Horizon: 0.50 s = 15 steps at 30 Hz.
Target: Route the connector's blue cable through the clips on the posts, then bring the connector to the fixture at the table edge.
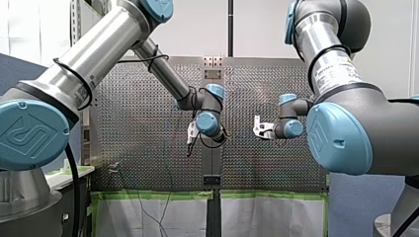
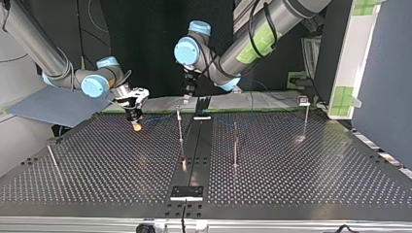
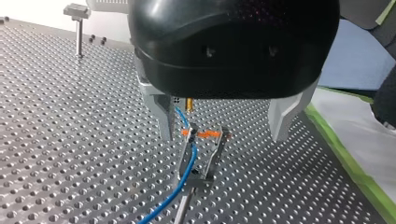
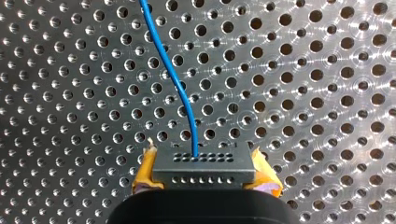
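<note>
In the right wrist view my right gripper (image 4: pixel 204 179) is shut on the grey connector (image 4: pixel 204 164), with a yellow pad (image 4: pixel 145 173) on each side. The blue cable (image 4: pixel 176 83) leaves the connector's face and runs ahead over the perforated plate. In the left wrist view my left gripper (image 3: pixel 224 136) hangs open over a clip (image 3: pixel 204 156) on top of a post. The blue cable (image 3: pixel 188 161) passes through that clip, close to one metal finger (image 3: pixel 164 117). In the top view my right gripper (image 2: pixel 134 121) hovers at the left and my left gripper (image 2: pixel 187 96) above the middle post (image 2: pixel 180 127).
More thin posts stand on the table: one (image 2: pixel 235 148) right of the centre rail, one (image 2: pixel 305 121) at the far right, and a leaning one (image 2: pixel 52 159) at the left. A black fixture (image 2: pixel 186 192) sits at the near table edge. A post (image 3: pixel 78 25) with a flat block on top stands beyond my left gripper.
</note>
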Available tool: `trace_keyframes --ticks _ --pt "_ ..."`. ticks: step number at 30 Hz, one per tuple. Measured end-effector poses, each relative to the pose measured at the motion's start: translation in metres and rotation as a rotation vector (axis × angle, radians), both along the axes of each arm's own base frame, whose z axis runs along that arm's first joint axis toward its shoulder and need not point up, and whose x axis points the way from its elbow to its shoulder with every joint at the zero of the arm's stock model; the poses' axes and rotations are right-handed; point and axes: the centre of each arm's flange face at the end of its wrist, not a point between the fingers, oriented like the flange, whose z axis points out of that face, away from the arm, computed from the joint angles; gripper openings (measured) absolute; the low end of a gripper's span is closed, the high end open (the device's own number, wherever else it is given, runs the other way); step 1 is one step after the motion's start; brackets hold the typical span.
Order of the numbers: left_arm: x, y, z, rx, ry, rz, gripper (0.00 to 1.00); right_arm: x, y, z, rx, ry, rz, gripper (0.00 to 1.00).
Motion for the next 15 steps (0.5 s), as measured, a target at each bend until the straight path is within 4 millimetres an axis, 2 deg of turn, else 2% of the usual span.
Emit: trace_keyframes --ticks 15 --pt "0.0038 -0.0014 0.0018 -0.039 -0.015 0.003 1.0 -0.0001 -0.0002 0.0001 -0.001 0.0 0.0 0.0"
